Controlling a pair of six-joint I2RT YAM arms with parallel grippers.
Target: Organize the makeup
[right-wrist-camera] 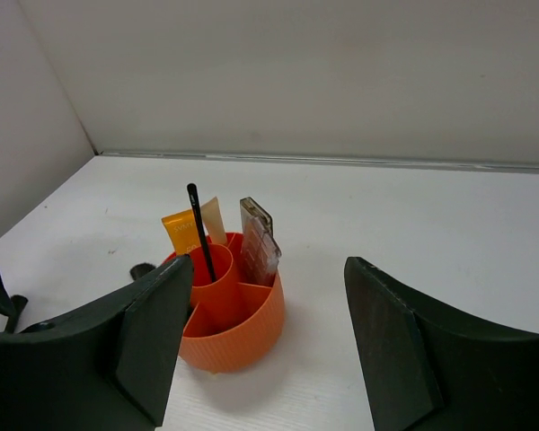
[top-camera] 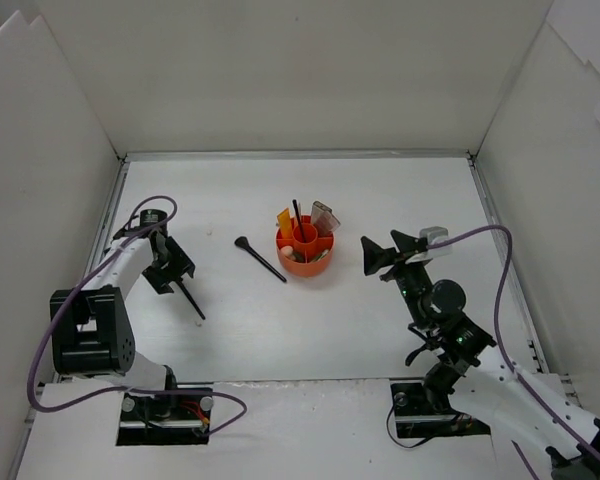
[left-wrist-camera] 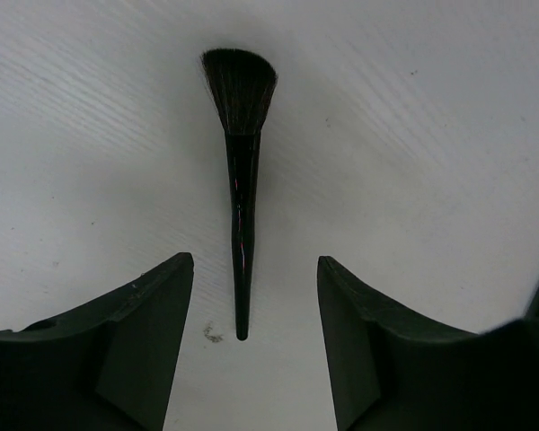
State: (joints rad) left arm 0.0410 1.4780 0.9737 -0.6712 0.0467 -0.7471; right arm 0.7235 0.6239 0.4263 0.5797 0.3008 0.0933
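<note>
At the left of the table point(top-camera: 240, 340), the left gripper point(top-camera: 172, 268) points toward five o'clock, its jaws half open with nothing between the pads. In its wrist view a thin black brush point(left-wrist-camera: 242, 206) lies flat on the white surface, running straight up the gap ahead of the fingers. Its handle end is nearest them and its fanned bristles are at twelve o'clock; neither finger touches it. Further right, a second black brush point(top-camera: 260, 258) lies loose on the table at about nine o'clock of the red-orange round holder point(top-camera: 302, 264). Its head points toward ten o'clock and its handle tip is just beside the holder's wall; whether they touch cannot be told. In the holder, an orange tube point(right-wrist-camera: 184, 233) stands in a compartment at eleven o'clock, a third black brush point(right-wrist-camera: 200, 233) stands upright in the centre cup, and a brown-pink palette point(right-wrist-camera: 260, 238) stands on edge at one o'clock. At three o'clock of the holder and apart from it, the right gripper point(top-camera: 368, 256) faces it, jaws wide apart and empty.
</note>
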